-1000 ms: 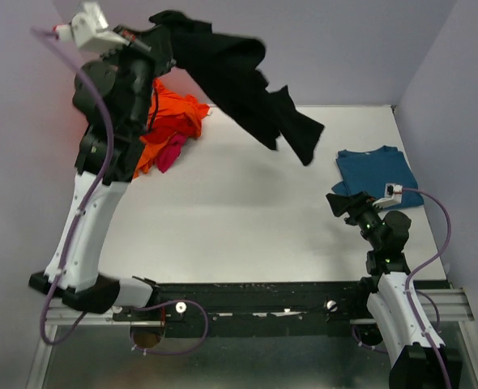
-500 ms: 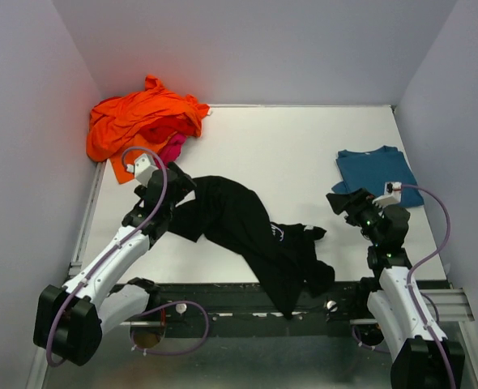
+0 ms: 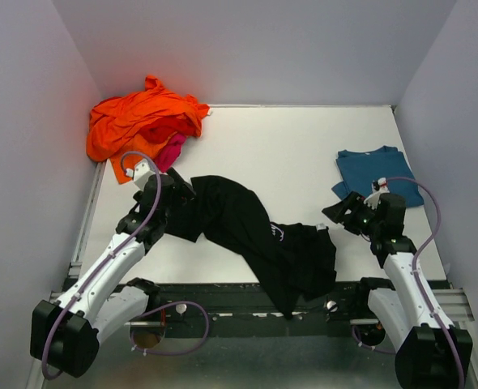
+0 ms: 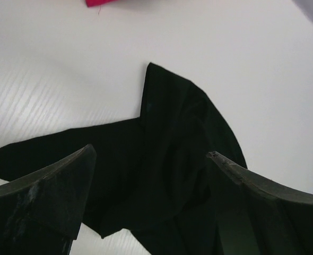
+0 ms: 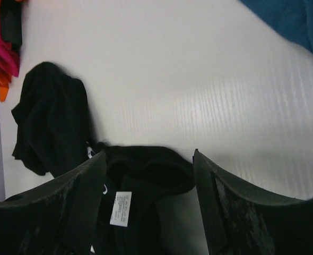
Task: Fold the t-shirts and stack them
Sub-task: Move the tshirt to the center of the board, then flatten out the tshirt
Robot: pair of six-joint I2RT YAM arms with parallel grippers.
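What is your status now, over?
Left jaws open over black shirt. Right jaws open at its other end. Shirt crumpled, one end past near edge of table. Nothing in the way.

A white table (image 3: 263, 154) stands between pale lavender walls (image 3: 247, 49), a black rail (image 3: 223, 296) along its near edge.

Black t-shirt (image 3: 239, 227) with a small white print; teal-blue t-shirt (image 3: 377, 172); orange t-shirt (image 3: 142, 117); pink t-shirt (image 3: 170, 151); white table (image 3: 288, 146).
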